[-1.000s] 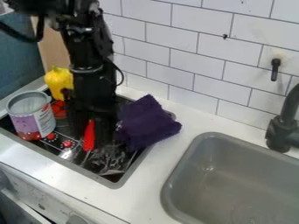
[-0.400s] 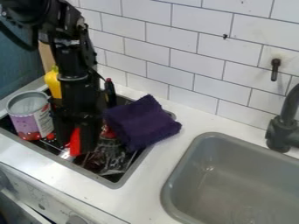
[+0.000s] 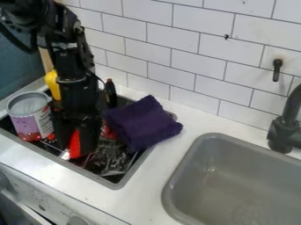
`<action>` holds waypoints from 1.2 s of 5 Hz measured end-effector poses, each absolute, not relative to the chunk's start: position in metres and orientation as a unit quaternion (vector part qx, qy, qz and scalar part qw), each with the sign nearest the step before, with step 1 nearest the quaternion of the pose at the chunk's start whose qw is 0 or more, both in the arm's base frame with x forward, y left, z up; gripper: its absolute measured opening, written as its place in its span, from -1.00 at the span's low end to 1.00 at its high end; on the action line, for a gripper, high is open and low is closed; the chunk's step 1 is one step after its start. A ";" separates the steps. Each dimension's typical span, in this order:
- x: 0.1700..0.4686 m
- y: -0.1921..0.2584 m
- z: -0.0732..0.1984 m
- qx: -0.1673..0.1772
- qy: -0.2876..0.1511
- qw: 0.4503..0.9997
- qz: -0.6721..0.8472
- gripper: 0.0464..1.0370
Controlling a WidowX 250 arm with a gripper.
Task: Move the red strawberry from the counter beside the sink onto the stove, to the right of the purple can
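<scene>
Two dials, one of them the knob (image 3: 77, 220), sit on the pale front panel (image 3: 35, 193) at the nearest edge, below the white counter (image 3: 138, 200). To the right, a grey sink (image 3: 226, 184) is sunk into that counter. Left of it lies a dark, grey-rimmed stove top, with crumpled clear wrapping (image 3: 113, 160) in its near right part.

The black gripper (image 3: 76, 148) hangs down over the near side of the stove top and is clasped on a red object (image 3: 75, 143), which stands roughly upright between its fingers, low over the stove top. Something shiny (image 3: 64, 154) shows just beside the red object's lower end. Left of the gripper stands an open can (image 3: 34, 123) with a purple and white label. Right of it, a folded dark purple cloth (image 3: 144, 123) lies over the stove top's right rim and partly on the counter.

Farther back, a yellow item (image 3: 53, 84) shows partly behind the arm (image 3: 73, 70), and a slim black item with a red top (image 3: 110, 90) stands to the arm's right. A black faucet (image 3: 284, 134) rises behind the sink. White tiles (image 3: 200, 48) cover the back wall, with a black hook (image 3: 277, 70) on them.
</scene>
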State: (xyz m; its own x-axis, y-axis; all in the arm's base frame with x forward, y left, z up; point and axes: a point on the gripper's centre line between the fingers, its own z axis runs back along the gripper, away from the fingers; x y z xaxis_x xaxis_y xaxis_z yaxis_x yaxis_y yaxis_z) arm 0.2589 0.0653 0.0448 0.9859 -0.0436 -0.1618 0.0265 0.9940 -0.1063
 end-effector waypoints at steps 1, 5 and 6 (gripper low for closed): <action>0.259 0.064 0.044 -0.066 0.075 0.995 -0.019 0.54; 0.242 0.073 0.122 0.037 -0.002 0.998 0.053 0.94; 0.235 0.079 0.148 0.063 -0.014 0.997 0.048 0.94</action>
